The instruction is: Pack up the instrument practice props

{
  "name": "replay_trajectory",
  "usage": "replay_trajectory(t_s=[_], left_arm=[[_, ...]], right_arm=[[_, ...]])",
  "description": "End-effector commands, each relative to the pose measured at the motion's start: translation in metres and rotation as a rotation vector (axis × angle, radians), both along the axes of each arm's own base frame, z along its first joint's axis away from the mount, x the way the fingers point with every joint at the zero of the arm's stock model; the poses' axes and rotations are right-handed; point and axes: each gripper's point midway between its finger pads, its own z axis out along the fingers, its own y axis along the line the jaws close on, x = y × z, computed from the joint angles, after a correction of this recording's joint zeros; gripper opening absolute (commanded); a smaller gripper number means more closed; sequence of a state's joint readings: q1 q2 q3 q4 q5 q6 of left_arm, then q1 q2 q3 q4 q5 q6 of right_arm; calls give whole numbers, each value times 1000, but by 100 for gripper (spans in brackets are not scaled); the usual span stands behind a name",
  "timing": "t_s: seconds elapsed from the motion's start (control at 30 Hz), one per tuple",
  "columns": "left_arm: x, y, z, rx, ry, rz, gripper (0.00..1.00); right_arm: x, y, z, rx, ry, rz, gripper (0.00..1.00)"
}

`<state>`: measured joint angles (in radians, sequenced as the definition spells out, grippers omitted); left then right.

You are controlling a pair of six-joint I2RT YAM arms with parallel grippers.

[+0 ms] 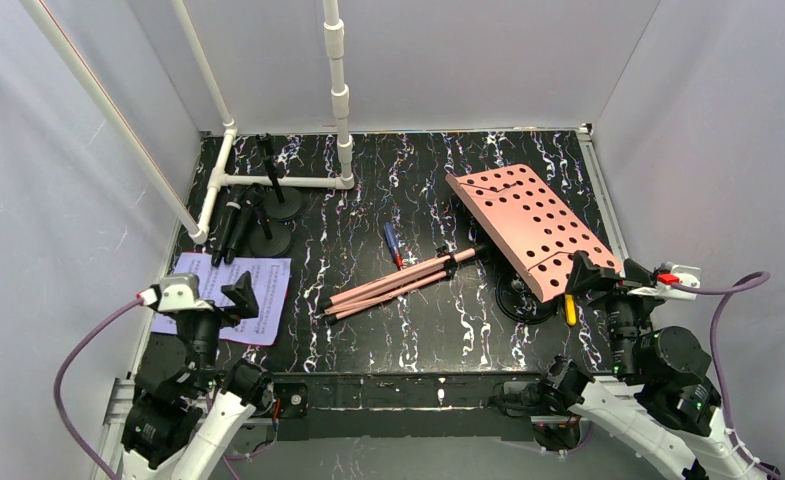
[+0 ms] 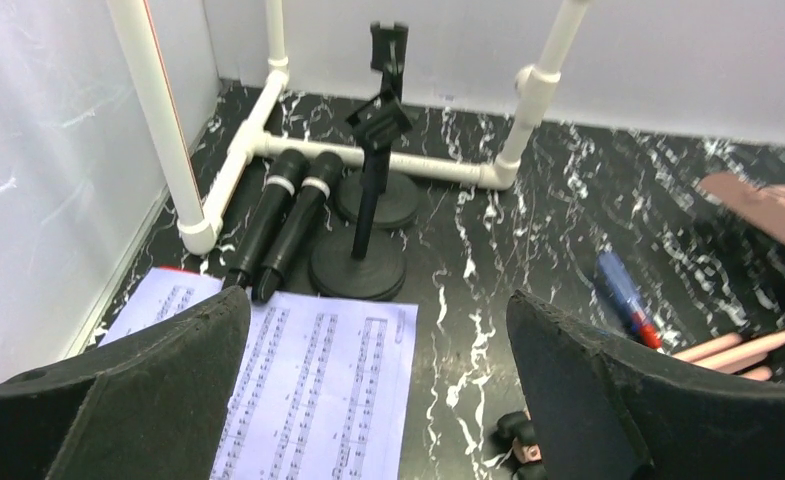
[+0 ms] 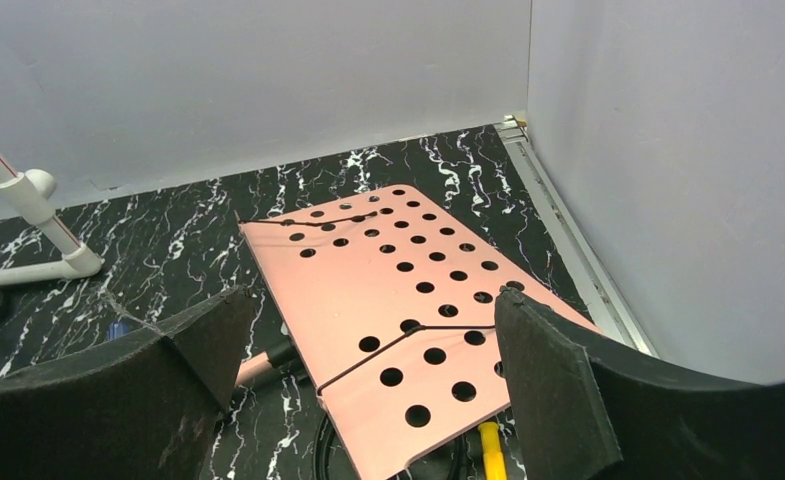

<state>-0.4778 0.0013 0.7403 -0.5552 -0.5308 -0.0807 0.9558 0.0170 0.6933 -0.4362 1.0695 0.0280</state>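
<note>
—Sheet-music rack (image 1: 528, 225): where is it lying?
—I see its pink punched panel flat on the black marbled table (image 1: 398, 340), right of centre, slanting toward the far wall. Its folded tripod legs (image 1: 393, 284) stretch leftward from under the panel's near edge.
—Anything in the way?
—A black coil (image 1: 516, 300) and a yellow-handled tool (image 1: 569, 310) poke out beneath the panel's near corner. A blue-and-red pen (image 1: 393, 243) lies just beyond the legs. My right gripper (image 1: 608, 275) hangs over that corner, jaws wide apart, empty.
—And the left side?
—Two microphones (image 2: 290, 215) lie side by side, just beside their round-based stands (image 2: 358, 268), inside the corner of the white pipe frame (image 2: 163, 110). The music sheets (image 2: 318, 380) lie on the near side of them, with a sliver of red at the white page's far edge. My left gripper (image 2: 376, 310) hovers above the sheets, fingers spread, holding nothing.
</note>
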Motion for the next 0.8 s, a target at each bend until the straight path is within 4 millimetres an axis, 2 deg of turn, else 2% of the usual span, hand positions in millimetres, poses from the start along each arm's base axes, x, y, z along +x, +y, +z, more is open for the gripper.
replay_trajectory(t_s=[0.0,0.3,0.77], left_arm=[[-22,14,2,-46,-126,11,98],[-19,19,-5,-26,-112,48,98],[-17,19,-1,-20,-132,54,98]], right_arm=[[1,-4,4,31,-19,-32,99],[1,-13,2,39,-15,-89,99],[2,-15,0,30,-22,-122,99]])
